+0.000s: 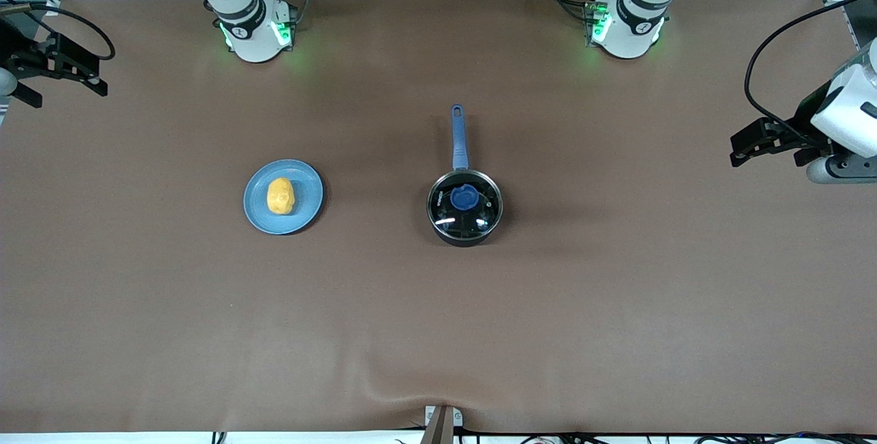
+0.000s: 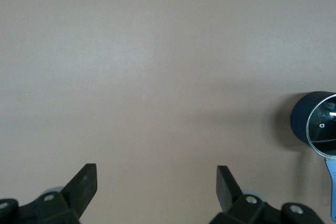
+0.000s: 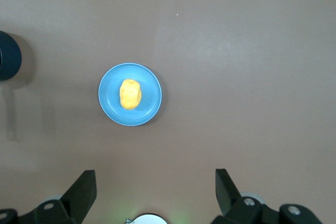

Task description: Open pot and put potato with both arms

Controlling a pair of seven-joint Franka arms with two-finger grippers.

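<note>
The black pot stands mid-table with its glass lid and blue knob on it; its blue handle points toward the robot bases. The pot also shows at the edge of the left wrist view and the right wrist view. The yellow-orange potato lies on a light-blue plate toward the right arm's end, and shows in the right wrist view. My left gripper is open and empty, high over the left arm's end. My right gripper is open and empty, high over the right arm's end.
The brown table cover spreads around the pot and the plate. The two arm bases stand at the table's edge farthest from the front camera. A small clamp sits at the edge nearest that camera.
</note>
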